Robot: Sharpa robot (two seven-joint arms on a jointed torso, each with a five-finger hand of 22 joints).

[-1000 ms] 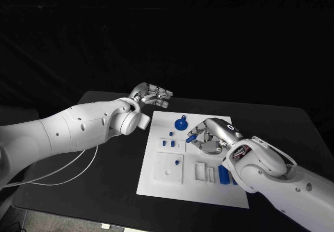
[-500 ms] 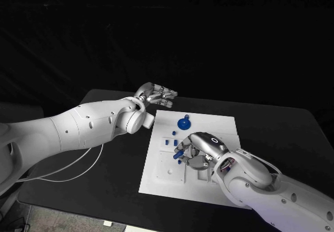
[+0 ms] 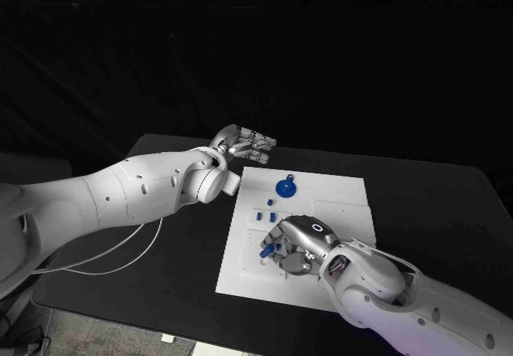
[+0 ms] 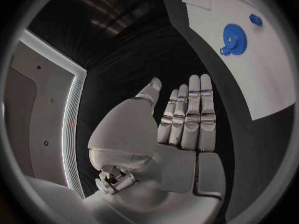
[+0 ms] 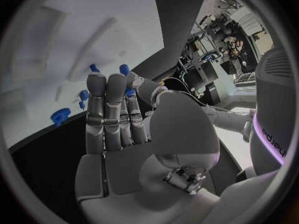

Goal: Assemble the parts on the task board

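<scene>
The white task board (image 3: 331, 204) lies in the middle of the black table. My right hand (image 3: 296, 251) hovers over its near left part and pinches a small blue part (image 3: 267, 251) at its fingertips; the same blue part (image 5: 126, 79) shows between thumb and fingers in the right wrist view. A blue gear (image 3: 285, 188) sits near the board's far edge, with small blue pieces (image 3: 264, 216) below it. My left hand (image 3: 246, 140) hangs off the board's far left corner, its fingers (image 4: 190, 117) straight and holding nothing.
The left wrist view shows the blue gear (image 4: 233, 35) and a smaller blue piece (image 4: 255, 19) on the board (image 4: 255, 79). A white cable (image 3: 118, 259) loops on the table at the left. Bare black table (image 3: 428, 193) lies right of the board.
My right hand has carried the blue part from the board's middle toward its near left area. The left hand has barely moved.
</scene>
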